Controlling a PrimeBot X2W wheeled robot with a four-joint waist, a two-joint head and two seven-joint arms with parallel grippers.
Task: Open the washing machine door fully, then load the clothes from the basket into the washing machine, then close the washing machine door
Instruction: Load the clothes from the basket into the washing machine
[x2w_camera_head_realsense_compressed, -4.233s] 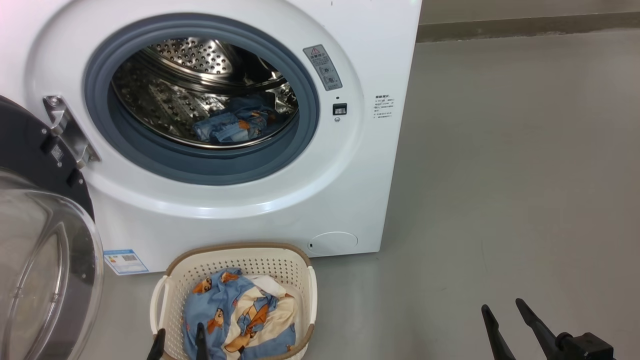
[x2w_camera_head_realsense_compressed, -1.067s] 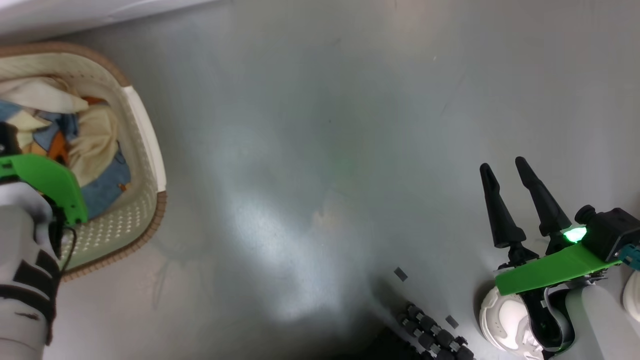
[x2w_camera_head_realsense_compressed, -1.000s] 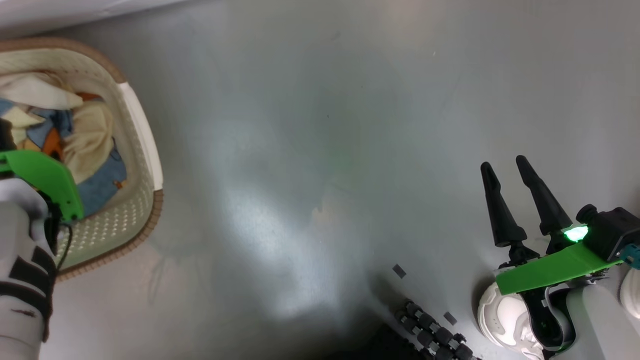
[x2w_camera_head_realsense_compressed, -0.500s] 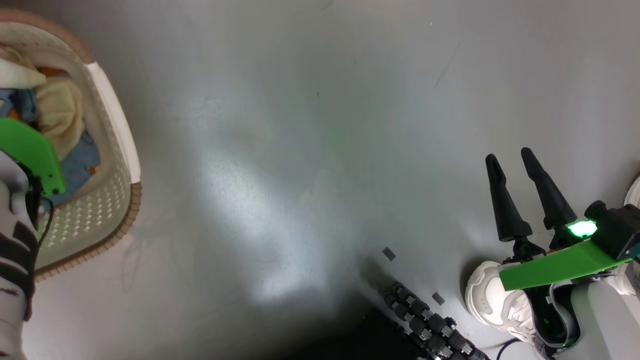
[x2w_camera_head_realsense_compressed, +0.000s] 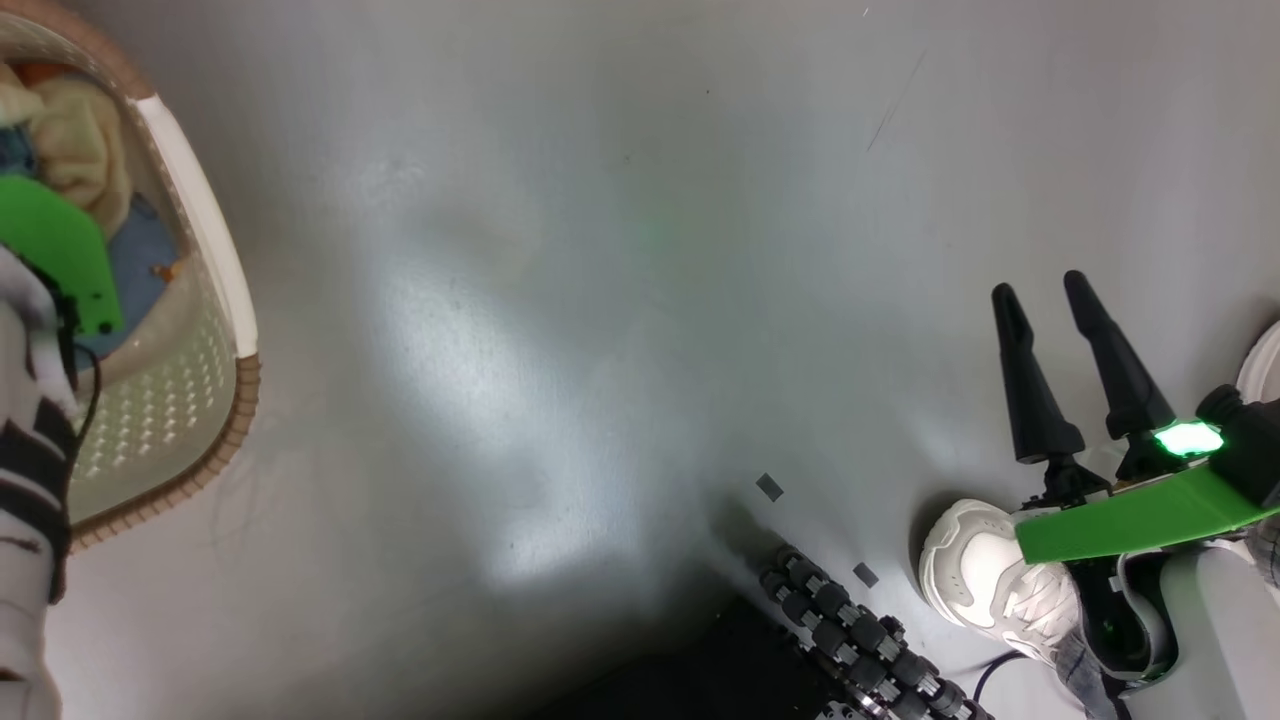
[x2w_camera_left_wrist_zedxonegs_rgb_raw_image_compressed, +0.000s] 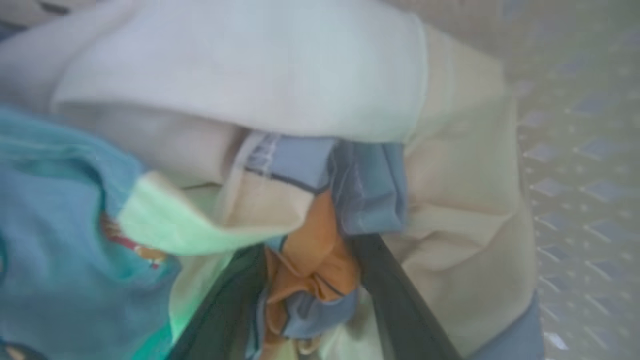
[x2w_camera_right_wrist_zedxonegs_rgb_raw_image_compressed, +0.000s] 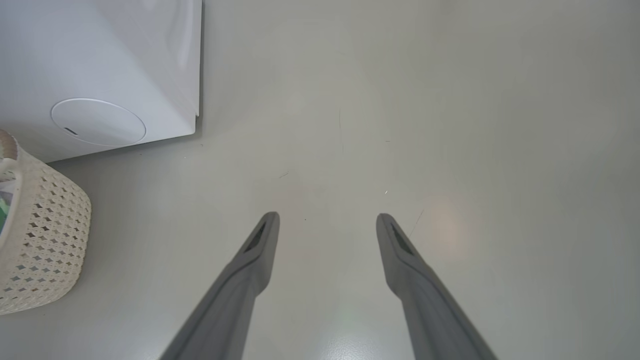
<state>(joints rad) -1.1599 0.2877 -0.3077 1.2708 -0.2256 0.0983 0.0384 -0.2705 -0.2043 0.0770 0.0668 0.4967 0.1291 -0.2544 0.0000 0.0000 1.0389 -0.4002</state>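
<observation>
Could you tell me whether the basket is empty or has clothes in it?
Not empty. Cream and blue clothes lie bunched inside the basket, against its perforated wall.

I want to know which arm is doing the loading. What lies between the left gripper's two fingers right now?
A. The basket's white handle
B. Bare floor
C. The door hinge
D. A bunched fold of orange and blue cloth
D: the left wrist view shows the left gripper straddling a bunched orange and blue fold of the clothes inside the basket, while the right gripper is open above the floor.
</observation>
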